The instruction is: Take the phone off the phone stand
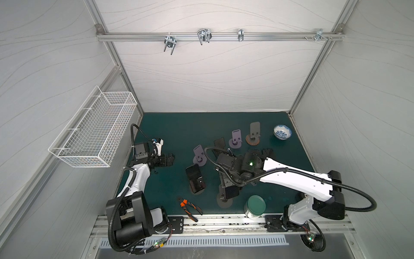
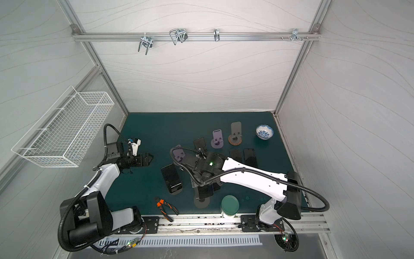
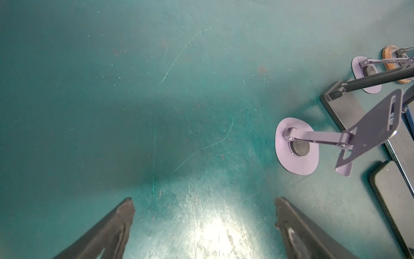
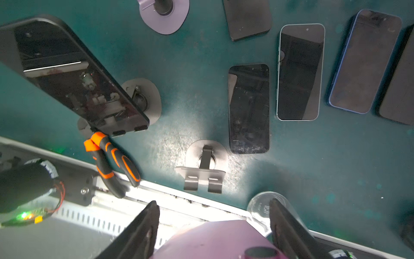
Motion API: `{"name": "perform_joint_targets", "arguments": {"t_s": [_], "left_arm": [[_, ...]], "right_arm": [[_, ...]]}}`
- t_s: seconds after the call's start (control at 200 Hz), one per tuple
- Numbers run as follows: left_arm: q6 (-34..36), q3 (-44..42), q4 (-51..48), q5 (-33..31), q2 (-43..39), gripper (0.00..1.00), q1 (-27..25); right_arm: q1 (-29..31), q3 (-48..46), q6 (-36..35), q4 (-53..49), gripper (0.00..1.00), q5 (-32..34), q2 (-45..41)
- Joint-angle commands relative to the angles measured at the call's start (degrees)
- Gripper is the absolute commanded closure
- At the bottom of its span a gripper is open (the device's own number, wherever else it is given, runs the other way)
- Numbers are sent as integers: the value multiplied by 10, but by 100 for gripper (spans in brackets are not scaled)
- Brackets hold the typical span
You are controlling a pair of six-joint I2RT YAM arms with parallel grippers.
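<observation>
My right gripper (image 4: 214, 204) is shut on a phone (image 4: 215, 237) whose pink back and camera lens show between the fingers, held up off the mat. Below it stands a grey phone stand (image 4: 202, 166) with nothing on its two hooks; in a top view this stand (image 1: 224, 200) sits near the front edge, under the right wrist. A second black phone (image 1: 195, 177) leans on a dark stand left of it. My left gripper (image 3: 205, 206) hangs open over bare green mat at the left (image 1: 171, 158), holding nothing.
Several phones (image 4: 248, 107) (image 4: 300, 71) (image 4: 365, 62) lie flat on the mat. Orange-handled pliers (image 1: 188, 207) and a green-lidded jar (image 1: 255, 206) sit at the front edge. Purple stands (image 1: 199, 155) (image 1: 236, 139), a wooden-based stand (image 1: 253, 134) and a bowl (image 1: 282, 131) stand further back.
</observation>
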Motion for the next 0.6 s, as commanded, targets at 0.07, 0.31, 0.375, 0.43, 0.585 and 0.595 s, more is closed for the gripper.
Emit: {"name": "perform_joint_targets", "arguments": {"t_s": [0.07, 0.31, 0.375, 0.43, 0.585, 0.595], "left_arm": [[16, 11, 4, -2, -1, 1, -1], [16, 13, 2, -3, 2, 1, -1], [16, 12, 3, -3, -1, 1, -1], [16, 10, 5, -3, -2, 1, -1], [16, 14, 2, -4, 3, 1, 0], [16, 13, 2, -4, 2, 1, 0]], "right_arm": [[-30, 36, -51, -58, 44, -6, -52], [-110, 34, -119, -61, 45, -6, -85], [-141, 27, -145, -59, 47, -5, -90], [-167, 17, -169, -53, 47, -5, -95], [-243, -27, -210, -29, 48, -11, -106], [-247, -29, -213, -29, 48, -11, -107]]}}
